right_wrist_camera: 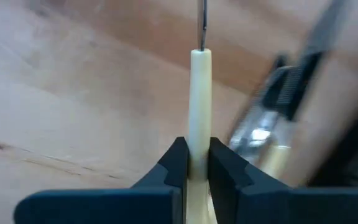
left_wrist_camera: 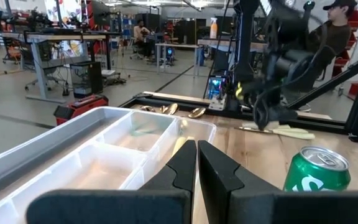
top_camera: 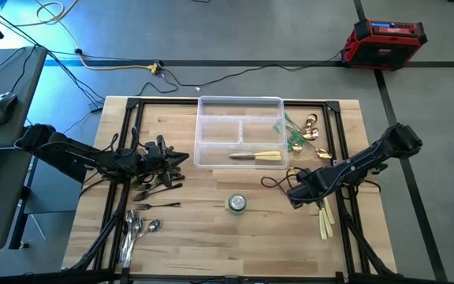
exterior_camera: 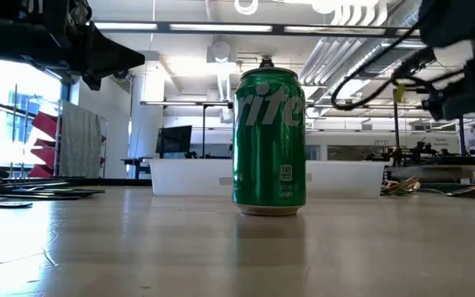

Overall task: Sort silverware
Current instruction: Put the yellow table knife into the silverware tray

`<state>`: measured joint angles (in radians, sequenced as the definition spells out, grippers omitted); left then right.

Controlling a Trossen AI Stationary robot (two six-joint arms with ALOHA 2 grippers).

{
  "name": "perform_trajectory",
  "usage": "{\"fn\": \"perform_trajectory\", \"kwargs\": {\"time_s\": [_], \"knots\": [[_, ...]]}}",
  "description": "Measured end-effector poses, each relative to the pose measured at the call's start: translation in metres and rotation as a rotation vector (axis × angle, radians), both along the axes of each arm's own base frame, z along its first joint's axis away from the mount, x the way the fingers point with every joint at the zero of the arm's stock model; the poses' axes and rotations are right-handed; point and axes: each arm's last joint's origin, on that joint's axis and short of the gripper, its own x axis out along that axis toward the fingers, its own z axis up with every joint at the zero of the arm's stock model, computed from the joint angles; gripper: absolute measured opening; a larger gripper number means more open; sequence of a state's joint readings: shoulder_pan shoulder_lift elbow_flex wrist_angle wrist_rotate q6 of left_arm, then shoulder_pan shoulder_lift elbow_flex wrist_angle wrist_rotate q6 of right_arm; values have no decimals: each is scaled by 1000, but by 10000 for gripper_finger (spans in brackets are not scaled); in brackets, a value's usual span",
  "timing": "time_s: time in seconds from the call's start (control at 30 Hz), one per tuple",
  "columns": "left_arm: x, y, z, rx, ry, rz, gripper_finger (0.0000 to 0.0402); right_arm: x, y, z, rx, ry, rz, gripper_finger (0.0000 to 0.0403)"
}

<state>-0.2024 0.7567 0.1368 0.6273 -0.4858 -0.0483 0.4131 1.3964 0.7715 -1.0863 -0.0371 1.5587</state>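
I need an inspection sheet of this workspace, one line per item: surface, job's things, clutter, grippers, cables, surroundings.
Surface: light wooden table in a black frame.
Job's things: cream-handled knife inside the clear plastic divided tray; dark metal forks and shiny silver spoons at left; green-handled gold pieces at right.
Clutter: green soda can near centre.
Grippers: left gripper shut, empty; right gripper shut on a cream knife handle.
Cables: yellow and black cords on the floor.
Surroundings: red case; a person.
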Motion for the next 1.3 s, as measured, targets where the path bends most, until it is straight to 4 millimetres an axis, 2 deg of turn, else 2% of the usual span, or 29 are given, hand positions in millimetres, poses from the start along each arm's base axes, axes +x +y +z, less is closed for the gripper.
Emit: {"fn": "perform_trajectory", "kwargs": {"time_s": [0.1,0.23,0.37,0.47,0.63,0.8,1.0,1.3], "knots": [[0,0,0,-2,0,0,0,4,-1,28,-87,29,23,21],[0,0,0,-2,0,-1,0,19,-5,59,-194,-61,208,21],[0,0,0,-3,-1,-1,0,39,-23,76,-241,-133,476,21],[0,0,0,-2,-2,-1,0,53,-44,82,-253,-163,684,21],[0,0,0,-2,-3,0,0,80,-87,73,-295,-171,874,21],[0,0,0,-1,2,0,0,106,-117,46,-241,-164,1065,21],[1,0,-2,-6,17,0,0,122,-134,16,-182,-111,1192,22],[3,-1,-7,-8,46,0,0,130,-144,-5,-149,-85,1248,30]]}}
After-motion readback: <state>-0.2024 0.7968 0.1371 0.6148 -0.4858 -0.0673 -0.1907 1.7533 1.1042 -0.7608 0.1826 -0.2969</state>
